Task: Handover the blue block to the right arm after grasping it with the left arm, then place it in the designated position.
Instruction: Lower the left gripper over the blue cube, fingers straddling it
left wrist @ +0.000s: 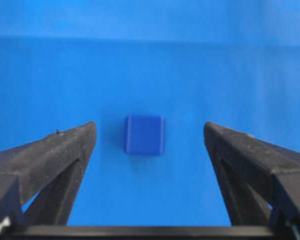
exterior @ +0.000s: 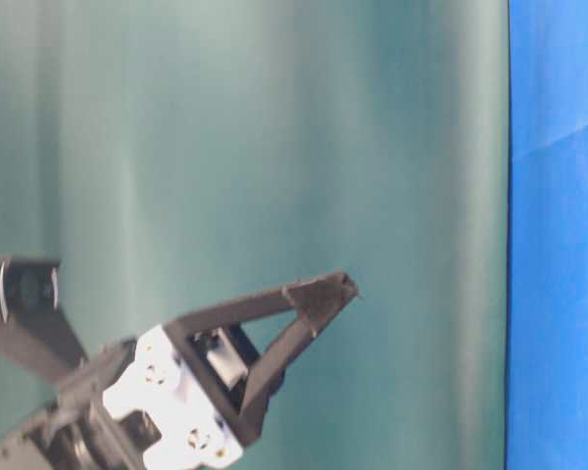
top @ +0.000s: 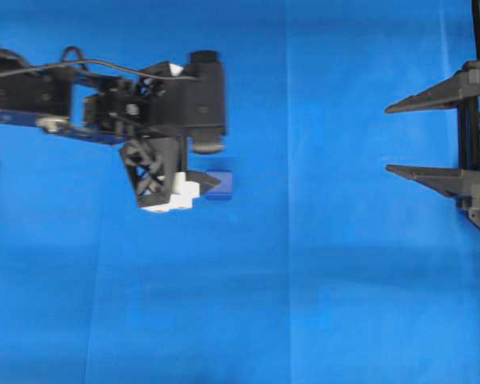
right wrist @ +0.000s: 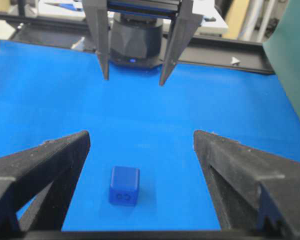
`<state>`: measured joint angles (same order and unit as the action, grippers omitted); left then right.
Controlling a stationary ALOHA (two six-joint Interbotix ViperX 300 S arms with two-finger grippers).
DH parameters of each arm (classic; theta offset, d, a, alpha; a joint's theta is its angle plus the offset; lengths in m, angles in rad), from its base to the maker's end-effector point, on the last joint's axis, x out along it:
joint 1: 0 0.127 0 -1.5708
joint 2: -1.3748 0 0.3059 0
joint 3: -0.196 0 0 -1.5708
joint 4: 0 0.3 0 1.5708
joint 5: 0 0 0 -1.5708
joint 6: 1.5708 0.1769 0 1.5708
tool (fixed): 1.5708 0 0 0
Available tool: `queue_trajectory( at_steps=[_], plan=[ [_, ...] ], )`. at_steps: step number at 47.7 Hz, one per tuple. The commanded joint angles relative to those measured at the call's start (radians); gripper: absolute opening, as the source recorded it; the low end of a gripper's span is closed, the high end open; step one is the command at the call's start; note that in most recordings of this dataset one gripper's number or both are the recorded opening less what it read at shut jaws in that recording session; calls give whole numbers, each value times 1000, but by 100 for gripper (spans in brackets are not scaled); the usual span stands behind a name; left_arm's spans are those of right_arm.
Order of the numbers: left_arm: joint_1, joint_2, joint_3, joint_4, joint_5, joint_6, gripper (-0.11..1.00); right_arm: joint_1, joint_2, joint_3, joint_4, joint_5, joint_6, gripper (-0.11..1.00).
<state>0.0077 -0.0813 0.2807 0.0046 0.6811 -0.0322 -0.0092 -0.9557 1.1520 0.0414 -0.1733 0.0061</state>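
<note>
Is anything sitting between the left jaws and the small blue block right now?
Nothing visible. The small dark-blue cube lies alone on the blue cloth, centred between the open jaws of the left gripper, with bare cloth on either side.

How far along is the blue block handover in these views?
Done: nothing yet; the blue block lies free on the cloth. In hand: the left tool, open, straddles the block from above without touching it. Left: grasp, handover to the right tool, which sits open at the far side, then placement.

No legible text or labels
</note>
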Motion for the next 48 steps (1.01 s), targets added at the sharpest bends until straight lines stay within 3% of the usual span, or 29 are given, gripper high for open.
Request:
queue_trajectory(
  at_steps=[1, 8, 48],
  plan=[
    [-2, 15, -81, 2, 63, 0, 92, -2, 6, -28, 0, -5, 0, 97],
    [-2, 40, -123, 3, 92, 3, 92, -2, 6, -26, 0, -5, 0, 97],
    [0, 40, -120, 3, 98, -3, 92, -2, 6, -28, 2, -5, 2, 97]
  ],
)
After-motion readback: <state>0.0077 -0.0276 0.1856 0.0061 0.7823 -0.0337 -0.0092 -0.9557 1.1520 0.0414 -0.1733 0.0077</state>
